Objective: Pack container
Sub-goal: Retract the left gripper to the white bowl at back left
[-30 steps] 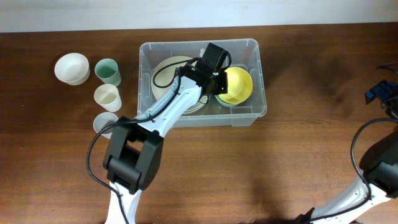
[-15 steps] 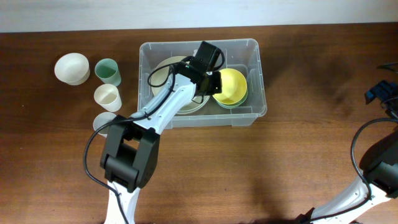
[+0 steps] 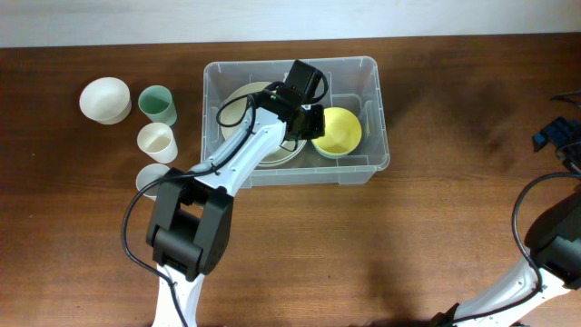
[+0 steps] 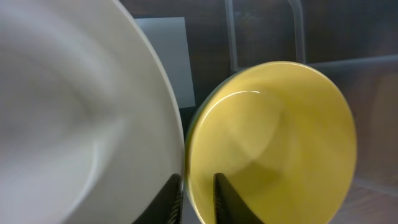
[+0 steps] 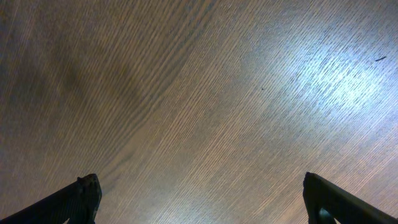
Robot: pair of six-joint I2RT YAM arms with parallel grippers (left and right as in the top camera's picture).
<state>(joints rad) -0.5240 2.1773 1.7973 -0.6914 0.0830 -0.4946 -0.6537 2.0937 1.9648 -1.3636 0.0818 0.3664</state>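
Note:
The container is a clear plastic bin at the table's back centre, also in the left wrist view. Inside it lie a cream plate on the left and a yellow bowl nested in a green bowl on the right. My left gripper reaches down into the bin. In the left wrist view its fingers straddle the yellow bowl's rim, a little apart, beside the cream plate. My right gripper is wide open and empty over bare wood at the far right.
Left of the bin stand a white bowl, a green cup, a cream cup and a white cup. The right arm's base sits at the bottom edge, right of centre.
The yellow bowl has come down and shifted slightly left, settling into the green bowl. My left arm drew back a little and then held still. The right arm has not moved.

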